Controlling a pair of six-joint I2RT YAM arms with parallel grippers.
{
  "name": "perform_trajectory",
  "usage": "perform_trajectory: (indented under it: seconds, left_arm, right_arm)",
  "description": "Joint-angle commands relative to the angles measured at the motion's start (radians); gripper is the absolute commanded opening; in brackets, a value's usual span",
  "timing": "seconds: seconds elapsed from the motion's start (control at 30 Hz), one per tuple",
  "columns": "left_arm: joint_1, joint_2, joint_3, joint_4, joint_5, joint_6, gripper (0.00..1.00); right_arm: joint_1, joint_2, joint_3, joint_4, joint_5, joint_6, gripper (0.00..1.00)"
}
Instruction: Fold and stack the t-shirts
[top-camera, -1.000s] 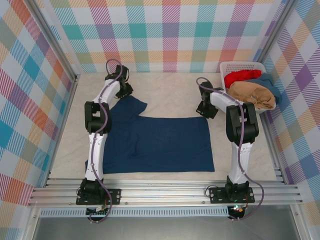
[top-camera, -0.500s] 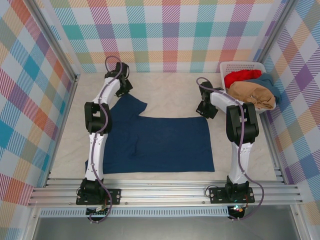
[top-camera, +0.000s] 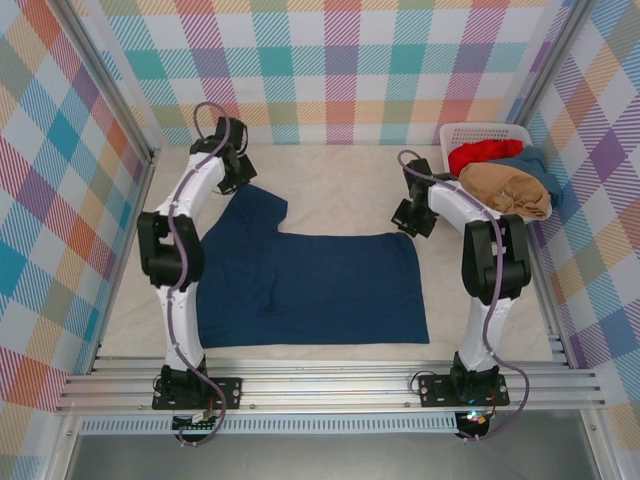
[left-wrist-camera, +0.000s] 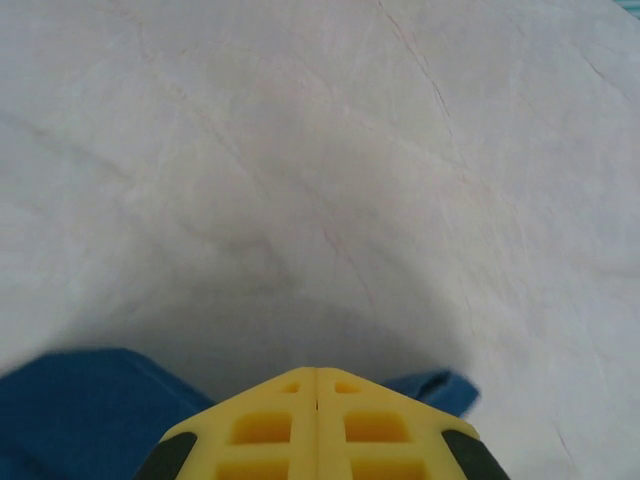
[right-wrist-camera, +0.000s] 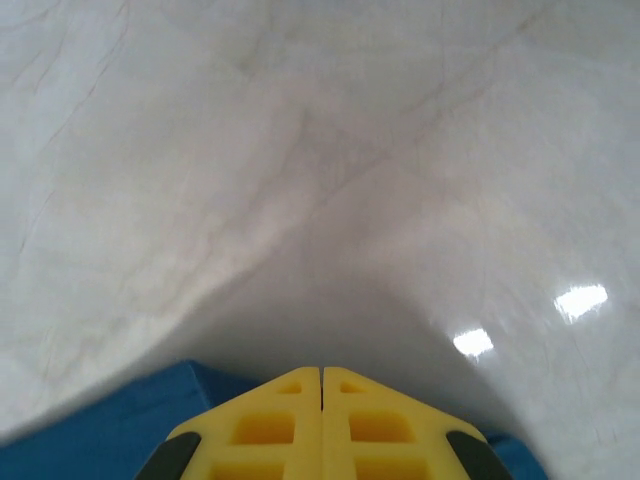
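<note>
Top external: navy t-shirt is spread flat mid-table, no print showing. Left gripper sits at its far-left sleeve, right gripper at the far-right corner. Wrist views: left gripper and right gripper both have jaws closed. Blue cloth runs out from under each side of the tips, so we read both as pinching the shirt's far edge. We judge it's a two-corner hold to lift or drag that edge for a fold. Red tee, tan tee and teal tee wait heaped in the basket, far-right corner, just beside the right arm. Room: bare table beyond the far edge up to the back wall. Left wall is near the left arm. Shirt's near hem lies close to the front rail.
</note>
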Motion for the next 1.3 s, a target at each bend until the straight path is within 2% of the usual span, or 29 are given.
perform_trajectory:
  seconds: [0.0, 0.3, 0.53, 0.8, 0.9, 1.27]
  left_arm:
    - [-0.026, -0.180, -0.160, 0.022, 0.038, 0.008, 0.00]
    - [-0.089, -0.654, -0.672, -0.079, 0.035, -0.086, 0.00]
    - [-0.098, -0.969, -0.900, -0.227, 0.022, -0.188, 0.00]
    - [-0.110, -1.083, -0.956, -0.369, 0.037, -0.217, 0.00]
    - [-0.116, -1.129, -0.970, -0.428, 0.004, -0.239, 0.00]
    - [-0.121, -1.218, -1.015, -0.479, -0.005, -0.272, 0.00]
  right_arm:
    - [0.009, -0.078, -0.056, -0.060, -0.066, -0.044, 0.00]
    - [0.021, -0.207, -0.194, -0.141, -0.155, -0.106, 0.00]
    - [0.038, -0.309, -0.285, -0.216, -0.140, -0.122, 0.00]
    - [0.038, -0.382, -0.347, -0.286, -0.111, -0.112, 0.00]
    - [0.039, -0.416, -0.360, -0.304, -0.099, -0.097, 0.00]
    - [0.039, -0.472, -0.349, -0.365, -0.040, -0.093, 0.00]
